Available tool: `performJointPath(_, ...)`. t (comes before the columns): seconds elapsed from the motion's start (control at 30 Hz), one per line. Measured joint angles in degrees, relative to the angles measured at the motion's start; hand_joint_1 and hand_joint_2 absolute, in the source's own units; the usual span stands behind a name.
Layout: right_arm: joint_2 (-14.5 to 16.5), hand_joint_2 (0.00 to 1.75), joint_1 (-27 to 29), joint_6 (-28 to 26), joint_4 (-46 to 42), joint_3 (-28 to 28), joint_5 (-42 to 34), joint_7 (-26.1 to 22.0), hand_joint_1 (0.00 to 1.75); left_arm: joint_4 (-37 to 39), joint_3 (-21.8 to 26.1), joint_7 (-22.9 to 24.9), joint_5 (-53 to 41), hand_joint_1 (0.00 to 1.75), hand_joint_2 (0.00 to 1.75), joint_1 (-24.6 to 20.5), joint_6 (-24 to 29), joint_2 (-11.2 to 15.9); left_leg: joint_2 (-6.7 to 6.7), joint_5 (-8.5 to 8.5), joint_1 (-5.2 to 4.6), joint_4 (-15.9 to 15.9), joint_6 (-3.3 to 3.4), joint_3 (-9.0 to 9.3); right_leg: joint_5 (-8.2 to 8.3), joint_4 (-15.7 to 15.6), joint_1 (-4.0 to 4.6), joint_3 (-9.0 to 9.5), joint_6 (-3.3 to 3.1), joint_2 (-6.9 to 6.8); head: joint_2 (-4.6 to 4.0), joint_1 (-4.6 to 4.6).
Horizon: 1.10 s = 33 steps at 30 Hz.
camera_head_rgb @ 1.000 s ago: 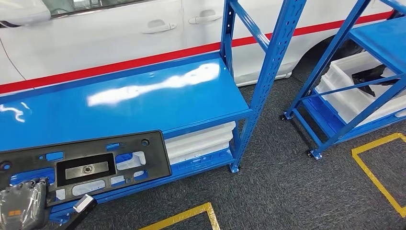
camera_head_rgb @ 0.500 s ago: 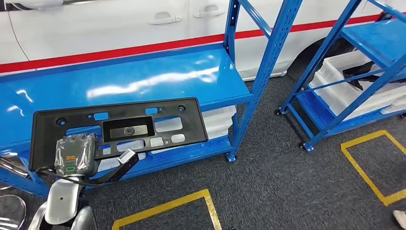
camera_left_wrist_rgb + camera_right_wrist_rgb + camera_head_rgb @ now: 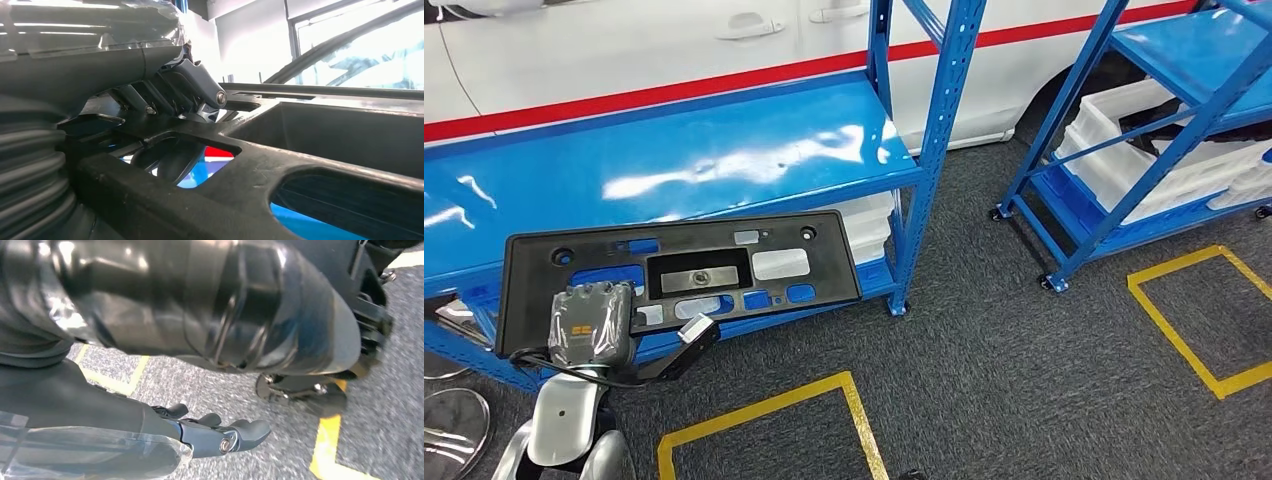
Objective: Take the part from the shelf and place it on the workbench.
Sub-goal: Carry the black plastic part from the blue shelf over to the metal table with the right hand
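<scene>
- Head view: grey carpet floor, blue shelf ahead; I have the black part off it, clamped in my left hand.
- Left wrist view: fingers clamp the part; placing remains.
- Right wrist view: right hand hangs slack, fingers apart, holding nothing.

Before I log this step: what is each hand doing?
Left hand: holding the black part.
Right hand: open, holding nothing.

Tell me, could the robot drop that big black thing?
Maybe. The left hand holds the long black part near one end only, so the far end might sag or twist loose. That far end also sits close to the blue shelf post, so it could bump there when the robot turns.
</scene>
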Motion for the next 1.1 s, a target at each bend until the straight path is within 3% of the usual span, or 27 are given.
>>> performJointPath(0.03, 0.03, 0.00, 0.00, 0.16, 0.00, -0.03, -0.13, -0.15, 0.00, -0.02, 0.01, 0.00, 0.00, 1.75, 1.75, 0.12, 0.01, 0.15, 0.00, 0.62, 0.10, 2.03, -0.18, 0.24, 0.51, 0.45, 0.00, -1.10, 0.04, -0.01, -0.01, 0.00)
performJointPath(0.07, 0.07, 0.00, 0.00, 0.29, 0.00, -0.09, -0.26, -0.27, 0.00, -0.07, 0.02, 0.00, 0.00, 1.75, 1.75, 0.26, 0.01, 0.34, 0.00, 2.32, 0.20, 2.32, -0.30, 1.26, 0.96, 0.95, -0.03, -2.20, 0.14, -0.02, 0.00, 0.00)
performJointPath(0.1, 0.10, 0.00, 0.00, 0.40, 0.00, -0.16, -0.37, -0.34, 0.00, -0.17, 0.03, 0.00, 0.00, 1.75, 1.75, 0.39, 0.02, 0.53, 0.01, 4.22, 0.28, 0.56, -0.32, 3.21, 1.36, 1.50, -0.06, -3.26, 0.29, -0.02, 0.00, 0.00)
performJointPath(0.13, 0.12, 0.00, -0.01, 0.52, 0.00, -0.23, -0.47, -0.38, 0.00, -0.37, 0.07, 0.00, 0.01, 1.75, 1.75, 0.50, 0.03, 0.72, 0.01, 4.98, 0.33, -2.78, -0.25, 5.85, 1.71, 2.08, -0.09, -4.19, 0.51, -0.02, 0.00, 0.00)
performJointPath(0.2, 0.19, 0.00, -0.01, 0.73, 0.00, -0.31, -0.58, -0.38, 0.00, -1.11, 0.21, -0.03, 0.11, 1.75, 1.75, 0.83, 0.17, 1.17, -0.03, 3.56, 0.16, -10.96, 0.20, 11.32, 2.45, 2.97, -0.02, -5.39, 1.11, -0.01, -0.01, 0.01)
performJointPath(0.27, 0.24, 0.00, 0.03, 0.95, 0.00, -0.39, -0.74, -0.35, 0.00, -1.89, 0.50, -0.08, 0.34, 1.75, 1.75, 1.23, 0.53, 1.81, -0.09, 2.23, -0.16, -14.92, 0.78, 13.34, 3.51, 3.00, -0.01, -5.73, 1.77, -0.02, -0.01, 0.01)
performJointPath(0.33, 0.22, 0.00, 0.12, 1.15, 0.01, -0.62, -1.02, -0.28, 0.00, -2.35, 0.95, -0.18, 0.79, 1.75, 1.75, 1.61, 0.83, 2.61, 0.09, 3.42, 0.07, -15.31, 1.57, 12.48, 3.56, 2.91, -0.09, -6.17, 2.38, 0.08, -0.01, 0.00)
performJointPath(0.4, 0.20, 0.00, 0.19, 1.34, 0.01, -0.90, -1.41, -0.21, 0.00, -2.99, 1.61, -0.41, 1.65, 1.75, 1.75, 2.03, 0.93, 3.51, 0.30, 5.12, 0.39, -15.63, 2.53, 11.01, -0.73, 5.64, -0.22, -7.30, 2.87, 0.27, -0.01, 0.01)
performJointPath(0.47, 0.14, 0.00, 0.21, 1.51, 0.00, -1.15, -1.77, -0.25, 0.00, -3.95, 2.53, -0.73, 2.83, 1.75, 1.75, 2.55, 0.98, 4.77, 0.35, 6.73, 0.33, -15.46, 2.93, 9.02, -6.65, 12.14, -0.46, -8.63, 3.30, 0.33, -0.01, 0.02)
performJointPath(0.5, 0.11, 0.00, 0.22, 1.56, 0.00, -1.28, -1.90, -0.31, 0.00, -4.40, 3.04, -0.86, 3.37, 1.75, 1.75, 2.84, 1.00, 5.49, 0.38, 7.42, 0.31, -15.32, 2.88, 8.00, -7.87, 15.42, -0.56, -8.97, 3.51, 0.33, -0.01, 0.02)
performJointPath(0.53, 0.07, 0.00, 0.22, 1.60, 0.00, -1.43, -2.02, -0.38, 0.00, -4.83, 3.55, -0.97, 3.80, 1.75, 1.75, 3.13, 1.00, 6.18, 0.43, 8.07, 0.30, -15.13, 2.78, 6.96, -7.67, 17.79, -0.66, -8.84, 3.68, 0.33, -0.01, 0.02)
performJointPath(0.57, 0.05, 0.00, 0.20, 1.62, 0.00, -1.57, -2.11, -0.45, 0.00, -5.21, 4.03, -1.02, 4.10, 1.75, 1.75, 3.42, 1.00, 6.75, 0.47, 8.65, 0.31, -14.90, 2.63, 5.94, -6.18, 18.47, -0.78, -7.95, 3.80, 0.33, 0.00, 0.02)
performJointPath(0.6, 0.01, 0.00, 0.18, 1.64, -0.01, -1.70, -2.20, -0.49, 0.00, -5.60, 4.47, -1.04, 4.38, 1.75, 1.75, 3.68, 1.00, 7.31, 0.48, 9.20, 0.32, -14.65, 2.44, 4.97, -4.26, 17.18, -0.93, -6.08, 3.84, 0.33, 0.00, 0.02)
performJointPath(0.63, -0.03, 0.00, 0.13, 1.65, -0.01, -1.80, -2.27, -0.51, 0.00, -5.98, 4.86, -1.07, 4.57, 1.75, 1.75, 3.91, 1.00, 7.79, 0.45, 9.72, 0.33, -14.38, 2.20, 4.14, -3.05, 14.08, -1.06, -3.26, 3.79, 0.36, 0.00, 0.02)
performJointPath(0.7, -0.09, 0.00, 0.00, 1.62, -0.03, -1.90, -2.35, -0.53, 0.00, -6.79, 5.62, -1.12, 4.89, 1.75, 1.75, 4.28, 1.01, 8.65, 0.34, 10.70, 0.22, -13.96, 1.55, 3.01, -3.80, 5.49, -0.98, 2.90, 3.42, 0.51, 0.00, 0.02)
performJointPath(0.73, -0.09, 0.00, -0.05, 1.58, -0.04, -1.95, -2.37, -0.53, 0.00, -7.13, 5.92, -1.14, 4.97, 1.75, 1.75, 4.40, 1.02, 9.02, 0.31, 11.24, 0.19, -13.99, 1.20, 2.78, -4.75, 2.46, -0.81, 4.73, 3.15, 0.61, 0.00, 0.01)
performJointPath(0.77, -0.09, 0.00, -0.08, 1.51, -0.04, -2.01, -2.39, -0.53, 0.00, -7.45, 6.16, -1.15, 5.07, 1.75, 1.75, 4.54, 1.03, 9.37, 0.31, 11.84, 0.18, -14.15, 0.83, 2.64, -5.25, 0.80, -0.59, 5.43, 2.84, 0.67, 0.00, 0.01)
performJointPath(0.83, -0.07, 0.00, -0.03, 1.27, -0.02, -2.10, -2.36, -0.47, 0.00, -8.03, 6.49, -1.11, 5.28, 1.75, 1.75, 5.20, 1.11, 10.21, 0.25, 12.25, 0.35, -14.46, 0.09, 2.25, -4.25, 0.28, -0.60, 4.70, 1.88, 0.57, 0.00, 0.01)
performJointPath(0.87, -0.05, 0.00, 0.00, 1.09, 0.00, -2.11, -2.28, -0.41, 0.00, -8.51, 6.70, -1.09, 5.44, 1.75, 1.75, 5.99, 1.31, 10.83, 0.19, 10.98, 0.44, -13.81, -0.21, 1.86, -3.57, 0.14, -0.64, 4.12, 1.24, 0.47, 0.00, 0.02)
performJointPath(0.93, -0.01, 0.00, 0.22, 0.76, 0.02, -2.12, -1.99, -0.32, 0.00, -10.13, 7.49, -1.01, 5.86, 1.75, 1.75, 8.75, 2.12, 12.67, 0.11, 5.27, 0.65, -9.21, -0.64, 0.68, -2.16, 0.10, -0.59, 2.65, 0.20, 0.45, -0.01, 0.00)
performJointPath(0.97, 0.02, 0.00, 0.41, 0.66, 0.02, -2.12, -1.74, -0.32, 0.00, -11.09, 8.04, -1.01, 6.15, 1.75, 1.75, 10.37, 2.64, 13.83, 0.08, 2.31, 0.69, -5.60, -0.79, 0.06, -1.55, 0.23, -0.45, 1.79, -0.09, 0.56, -0.01, 0.00)
performJointPath(1.0, 0.05, 0.00, 0.63, 0.64, 0.02, -2.12, -1.47, -0.32, 0.00, -11.99, 8.73, -1.04, 6.45, 1.75, 1.75, 11.99, 3.12, 14.87, 0.06, 0.47, 0.72, -1.90, -0.94, -0.37, -0.96, 0.44, -0.29, 0.88, -0.19, 0.65, 0.00, -0.01)
performJointPath(1.03, 0.08, 0.00, 0.81, 0.67, 0.02, -2.12, -1.18, -0.33, 0.00, -12.73, 9.48, -1.11, 6.75, 1.75, 1.75, 13.43, 3.52, 15.83, 0.03, 0.18, 0.71, 0.90, -1.03, -0.38, -0.45, 0.72, -0.15, -0.08, -0.22, 0.69, 0.00, 0.00)
performJointPath(1.1, 0.10, 0.00, 0.97, 0.86, 0.02, -2.10, -0.65, -0.48, 0.00, -13.91, 11.05, -1.49, 7.38, 1.75, 1.75, 15.82, 3.80, 17.26, 0.01, 3.22, 0.70, 1.42, -0.96, 1.86, 0.37, 1.51, 0.03, -2.11, -0.11, 0.64, 0.00, 0.00)
